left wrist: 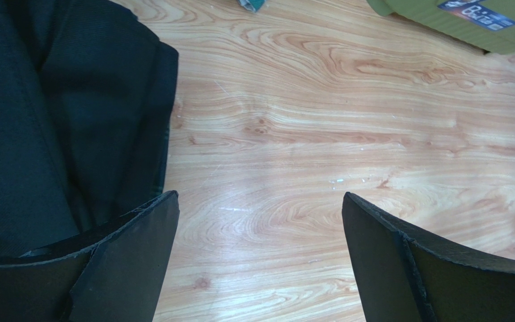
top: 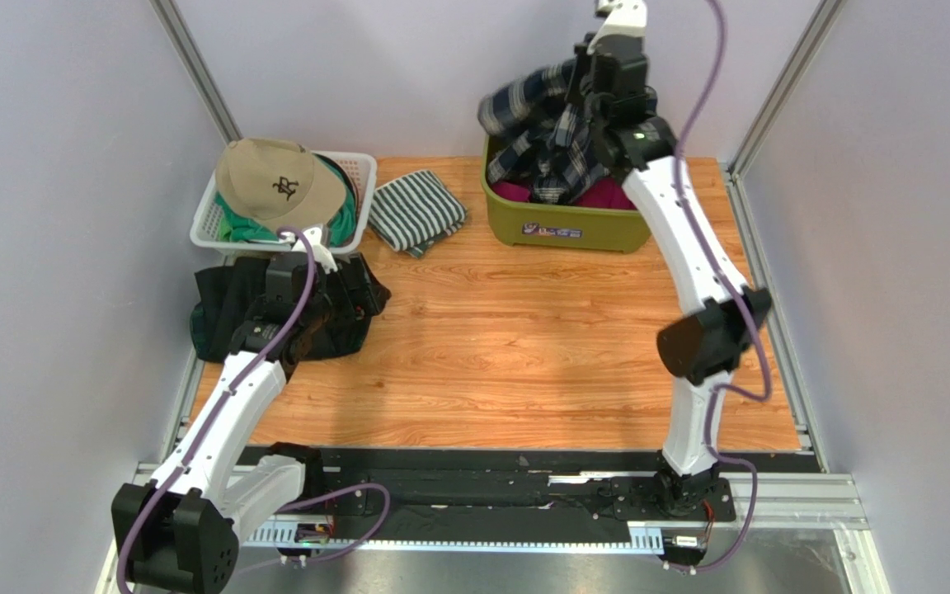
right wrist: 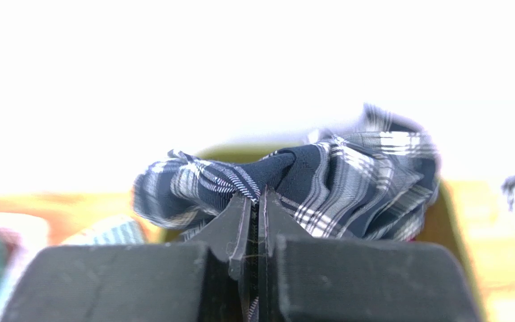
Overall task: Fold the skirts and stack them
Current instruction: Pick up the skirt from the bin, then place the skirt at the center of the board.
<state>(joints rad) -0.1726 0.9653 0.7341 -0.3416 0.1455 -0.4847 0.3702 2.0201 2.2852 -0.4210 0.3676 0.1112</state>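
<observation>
Right wrist view: right jaws clamped on the navy-white-grey plaid pleated cloth skirt (right wrist: 347, 178).
It hangs bunched above the olive-green plastic bin (top: 563, 225), likely held high to clear the rim; left jaws gape empty over the wooden desk (left wrist: 307, 134) beside the plain black cloth skirt (left wrist: 52, 114).

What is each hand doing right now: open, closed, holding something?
Left hand: open, empty, over the table.
Right hand: closed on the plaid skirt, above the bin.
</observation>
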